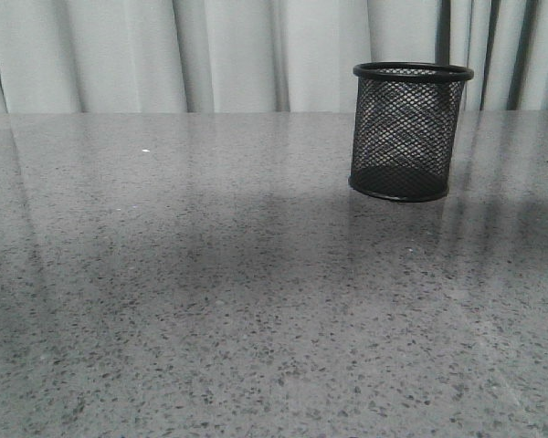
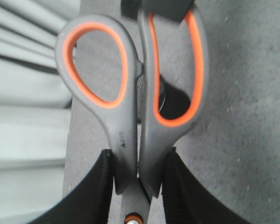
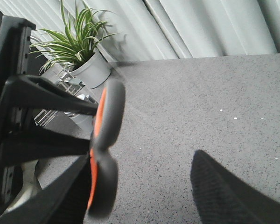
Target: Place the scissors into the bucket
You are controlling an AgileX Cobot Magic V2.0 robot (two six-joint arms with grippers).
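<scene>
Orange-lined grey handles of the scissors (image 2: 135,102) fill the centre of the left wrist frame, loops toward the top. The left claw (image 2: 137,186) is narrowed onto them: its 2 black fingers (image 2: 95,186) press the handle shanks from either side, just above the orange pivot at the bottom edge. In the right wrist frame the right claw (image 3: 144,196) stands wide apart and holds nothing; the scissor loops (image 3: 105,149) show edge-on at lower left, with a potted plant (image 3: 81,46) at upper left. Front view: the black mesh bucket (image 1: 407,130) stands upright at upper right on the speckled grey worktop (image 1: 210,301).
</scene>
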